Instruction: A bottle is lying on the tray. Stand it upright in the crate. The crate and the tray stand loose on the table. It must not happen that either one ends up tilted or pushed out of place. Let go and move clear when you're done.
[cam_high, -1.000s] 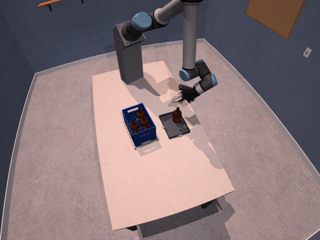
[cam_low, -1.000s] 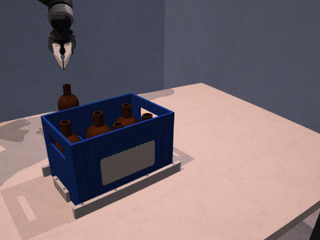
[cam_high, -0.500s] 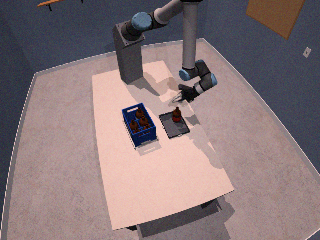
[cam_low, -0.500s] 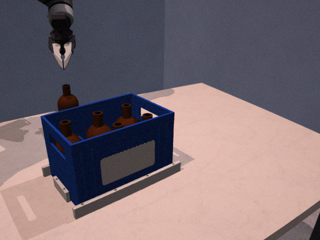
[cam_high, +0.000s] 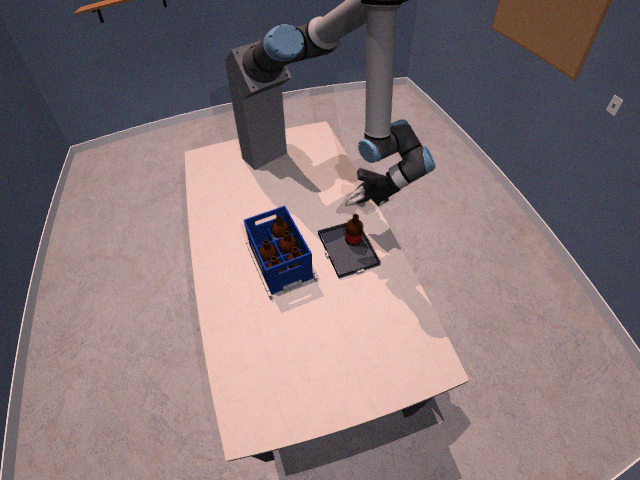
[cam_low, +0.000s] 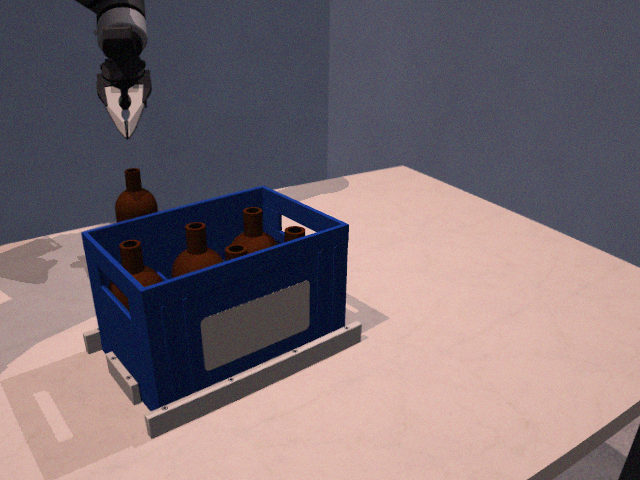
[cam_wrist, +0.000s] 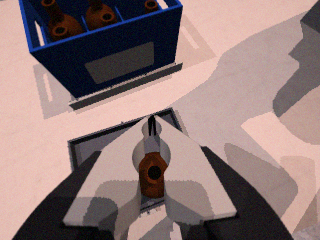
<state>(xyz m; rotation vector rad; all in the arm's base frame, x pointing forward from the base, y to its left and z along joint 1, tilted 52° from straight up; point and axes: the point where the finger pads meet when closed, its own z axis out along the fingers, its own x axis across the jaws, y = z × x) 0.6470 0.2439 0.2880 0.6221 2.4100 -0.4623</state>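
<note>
A brown bottle (cam_high: 354, 230) (cam_low: 135, 204) (cam_wrist: 152, 181) with a red label stands upright on the dark tray (cam_high: 333, 262) (cam_wrist: 75, 154), near the tray's edge away from the crate. My gripper (cam_high: 347, 204) (cam_low: 127, 137) (cam_wrist: 152, 117) is shut, its jaw tips together with nothing between them. It is above the bottle and apart from it; in the wrist view the bottle shows through the gap between the jaws. The blue crate (cam_high: 291, 279) (cam_low: 175, 351) (cam_wrist: 125, 55) stands beside the tray and holds several brown bottles. Its inner floor is mostly hidden.
Low grey rails (cam_low: 258, 379) (cam_wrist: 127, 87) lie along the crate's base. Small light blocks (cam_high: 360, 271) touch the tray's edges. The crate's walls and the necks of its bottles stand up beside the tray. The robot's pedestal (cam_high: 262, 126) stands at the table's far end.
</note>
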